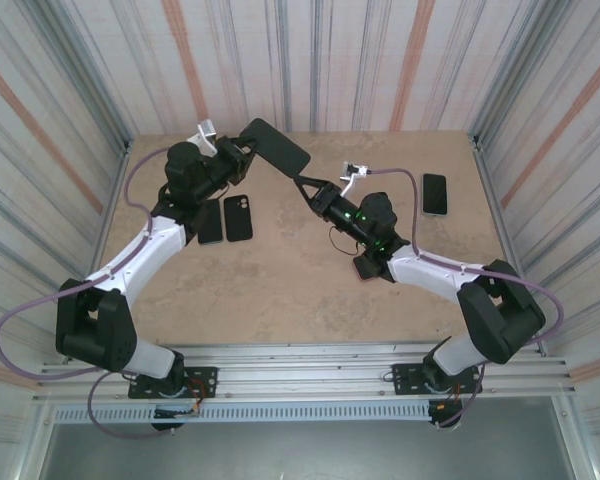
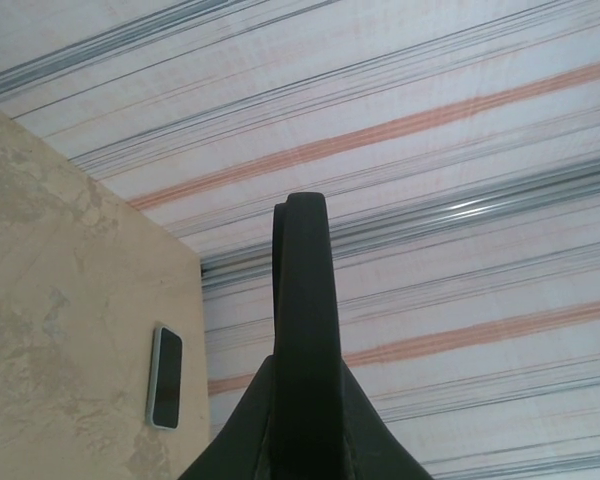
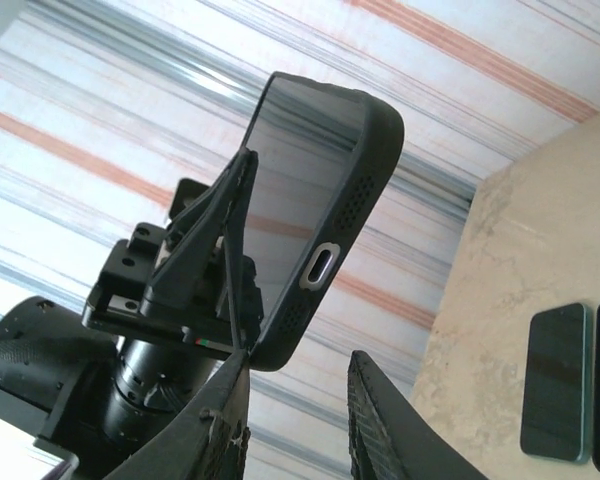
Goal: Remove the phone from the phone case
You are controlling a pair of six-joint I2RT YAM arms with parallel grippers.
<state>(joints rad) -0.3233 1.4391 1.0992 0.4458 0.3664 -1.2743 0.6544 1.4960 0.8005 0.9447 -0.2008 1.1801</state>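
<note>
Your right gripper (image 3: 300, 420) sits open-fingered at the bottom corner of the black rubber phone case (image 3: 365, 170), seemingly ready to peel; beyond, your left gripper (image 1: 246, 152) clamps the dark-screened phone (image 3: 295, 160), cased, above the tan table (image 1: 310, 280) as an anchor

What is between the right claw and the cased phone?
Nothing. In the right wrist view, the open right claw sits right below the bottom corner of the cased phone; contact is unclear. The left claw grips the phone.

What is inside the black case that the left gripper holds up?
A phone; its dark screen shows in the black case that the left gripper clamps. The case covers its back and edges.
</note>
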